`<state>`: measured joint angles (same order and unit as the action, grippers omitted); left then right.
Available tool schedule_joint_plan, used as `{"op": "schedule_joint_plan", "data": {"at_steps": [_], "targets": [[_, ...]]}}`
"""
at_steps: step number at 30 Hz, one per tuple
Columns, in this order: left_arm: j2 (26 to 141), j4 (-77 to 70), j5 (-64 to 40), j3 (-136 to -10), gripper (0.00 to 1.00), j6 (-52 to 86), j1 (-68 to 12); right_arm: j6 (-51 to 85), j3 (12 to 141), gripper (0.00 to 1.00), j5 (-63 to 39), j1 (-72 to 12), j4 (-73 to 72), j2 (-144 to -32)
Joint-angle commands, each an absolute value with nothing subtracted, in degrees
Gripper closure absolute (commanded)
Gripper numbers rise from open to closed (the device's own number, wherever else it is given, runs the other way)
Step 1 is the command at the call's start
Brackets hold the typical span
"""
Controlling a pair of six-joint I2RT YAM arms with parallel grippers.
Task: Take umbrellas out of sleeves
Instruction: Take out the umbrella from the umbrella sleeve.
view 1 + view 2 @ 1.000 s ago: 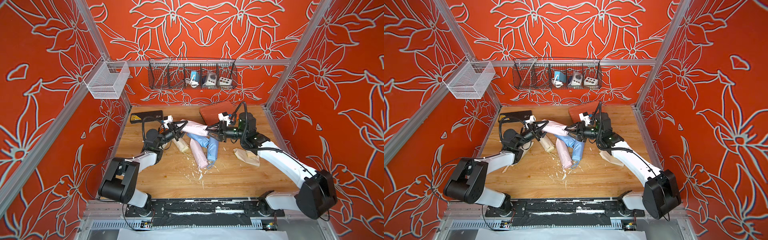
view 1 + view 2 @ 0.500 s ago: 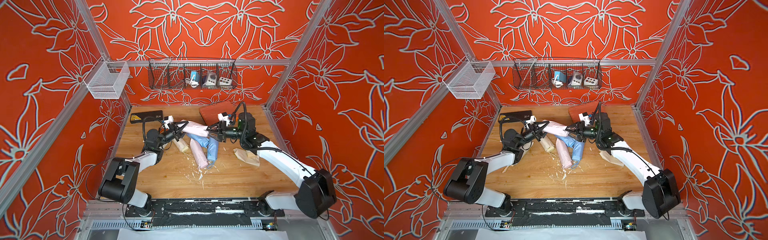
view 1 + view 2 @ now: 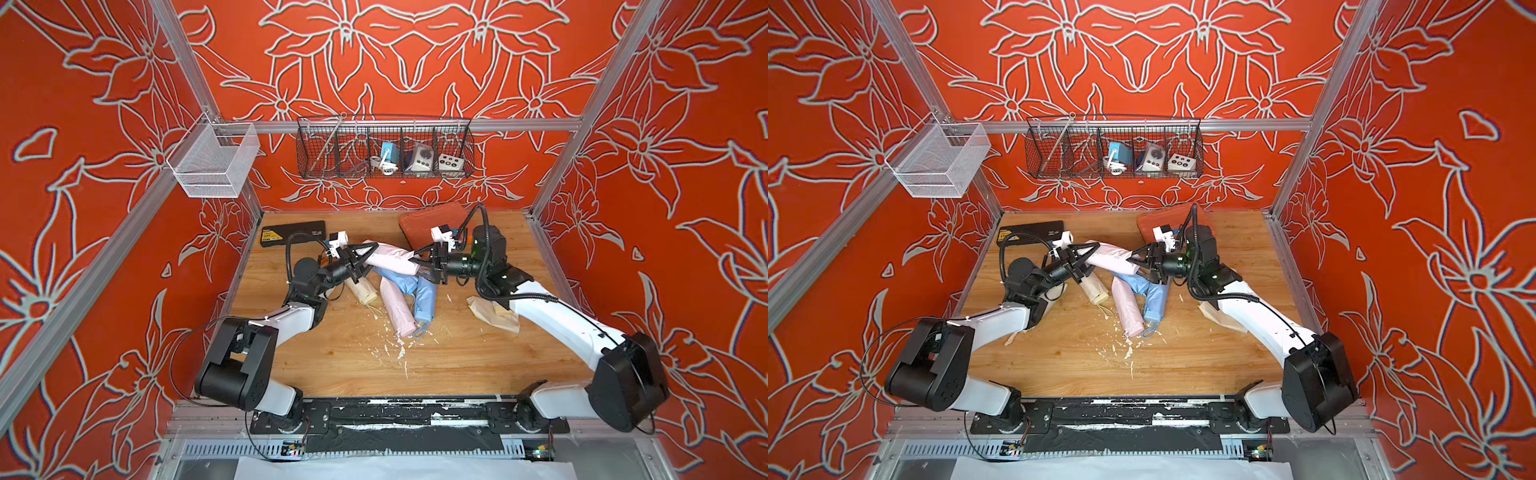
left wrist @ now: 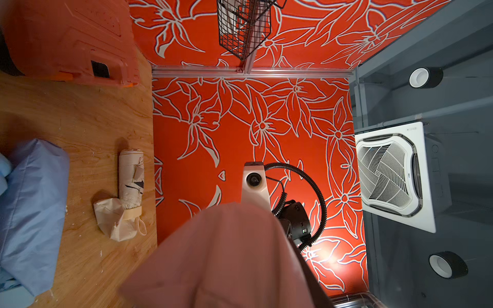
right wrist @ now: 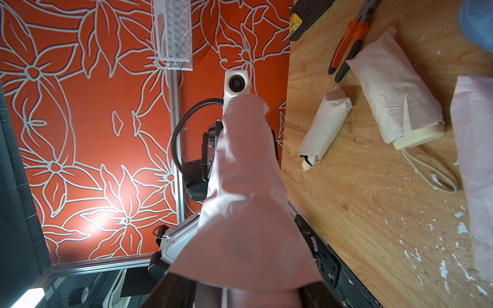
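A pale pink umbrella in its pink sleeve (image 3: 390,259) (image 3: 1111,258) hangs above the table, held at both ends. My left gripper (image 3: 368,254) is shut on the sleeve's closed end (image 4: 226,256). My right gripper (image 3: 417,268) is shut at the sleeve's open mouth (image 5: 240,213), its dark fingers (image 5: 310,294) flanking the umbrella end that shows under the hem. On the table below lie a cream sleeved umbrella (image 3: 363,291) (image 5: 397,98), a pink one (image 3: 397,305) and a light blue one (image 3: 424,297). Under my right arm lie a bare cream umbrella (image 4: 130,178) and its limp cream sleeve (image 4: 112,221).
An orange plastic case (image 3: 432,222) and a black box (image 3: 293,232) sit at the back of the wooden table (image 3: 457,357). Orange-handled pliers (image 5: 346,42) lie by the cream umbrella. A small cream umbrella (image 5: 325,128) lies near my left arm. White scraps litter the front. Wire baskets (image 3: 384,147) hang on the rear wall.
Both arms stay in place with the pink roll between them. The right jaws have drawn in a little on its end.
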<state>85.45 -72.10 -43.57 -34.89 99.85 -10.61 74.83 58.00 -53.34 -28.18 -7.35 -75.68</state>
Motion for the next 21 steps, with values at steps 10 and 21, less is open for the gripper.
{"op": "schedule_joint_plan", "data": {"at_steps": [10,21], "targets": [[82.46,-74.41,-45.52,-35.90,0.61,97.28,-11.46,76.77,58.10,0.53,-53.11,-28.65,-10.63,-76.64],[81.88,-73.43,-45.36,-36.91,0.61,96.48,-12.47,78.52,57.81,0.51,-53.05,-29.30,-13.26,-77.78]]}}
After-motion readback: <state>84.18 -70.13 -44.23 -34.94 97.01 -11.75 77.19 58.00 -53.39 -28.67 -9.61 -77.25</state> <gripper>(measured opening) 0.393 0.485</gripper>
